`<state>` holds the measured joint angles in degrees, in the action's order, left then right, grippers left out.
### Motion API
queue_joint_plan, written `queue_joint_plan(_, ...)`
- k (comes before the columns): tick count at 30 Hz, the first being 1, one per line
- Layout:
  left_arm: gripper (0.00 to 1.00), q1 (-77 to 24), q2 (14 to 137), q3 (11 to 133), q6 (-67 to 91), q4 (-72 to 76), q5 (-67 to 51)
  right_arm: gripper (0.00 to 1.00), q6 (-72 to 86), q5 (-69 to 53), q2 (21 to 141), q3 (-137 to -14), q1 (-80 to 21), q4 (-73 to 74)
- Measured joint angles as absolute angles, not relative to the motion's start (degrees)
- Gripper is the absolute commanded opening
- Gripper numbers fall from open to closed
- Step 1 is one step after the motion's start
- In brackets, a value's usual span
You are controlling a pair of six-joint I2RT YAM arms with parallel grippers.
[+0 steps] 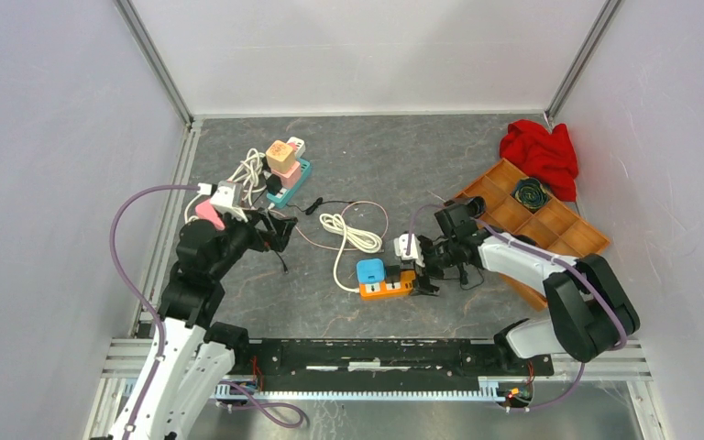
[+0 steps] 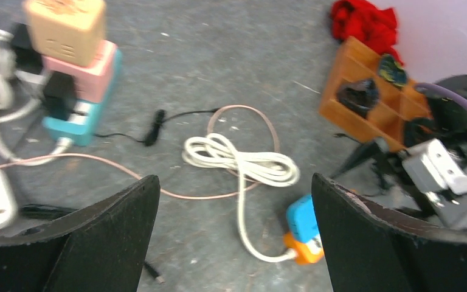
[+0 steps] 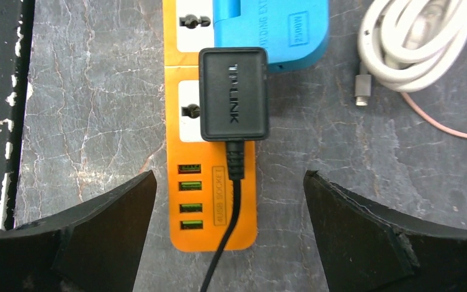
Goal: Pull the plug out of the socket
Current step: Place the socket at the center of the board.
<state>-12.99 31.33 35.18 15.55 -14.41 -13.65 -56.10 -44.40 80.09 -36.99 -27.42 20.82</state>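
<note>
A grey marbled surface (image 1: 403, 165) is closed in by pale walls. Near its middle lies the flat orange power strip (image 3: 210, 152), and the boxy black TP-LINK plug (image 3: 233, 94) sits seated in one of its sockets. The plug's black cord (image 3: 228, 213) runs from it past the strip's four green USB ports. A chunky blue adapter (image 3: 280, 30) fills the next socket, and its edge is tight against the black plug's corner.

The right arm's fingers (image 3: 109, 225) are spread wide, one on each side of the strip's USB end. They hold nothing, and the plug is just beyond their tips. A coiled white cable (image 1: 353, 234) lies close beside the blue adapter. A thin pink wire (image 3: 444, 125) loops past the coil.

Behind the right arm are a wooden divided tray (image 1: 564, 225) and a crumpled red cloth (image 1: 541, 151). The left arm's fingers (image 2: 109, 237) are also apart and empty, well off to the left. They are near a teal power strip (image 1: 295, 181) stacked with pink and tan adapters amid a tangle of white cords.
</note>
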Motion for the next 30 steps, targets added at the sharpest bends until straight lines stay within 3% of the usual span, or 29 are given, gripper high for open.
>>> queue_joint_plan(5,1.00,-12.99,35.64,33.65,28.88,-5.56,-23.40,0.98,-60.29,-46.98,78.04,-39.29,-25.36,25.56)
queue_joint_plan(10,1.00,-13.02,33.95,18.52,44.86,14.90,-29.17,0.98,-64.05,-47.83,75.50,-39.35,-25.28,29.63)
queue_joint_plan(14,1.00,-13.37,35.29,10.15,52.38,23.11,-30.55,0.98,-65.06,-48.31,72.95,-39.35,-25.28,30.94)
queue_joint_plan(30,1.00,-25.71,49.74,9.13,52.71,32.64,-25.54,0.98,-67.24,-50.59,68.16,-36.77,-25.06,29.02)
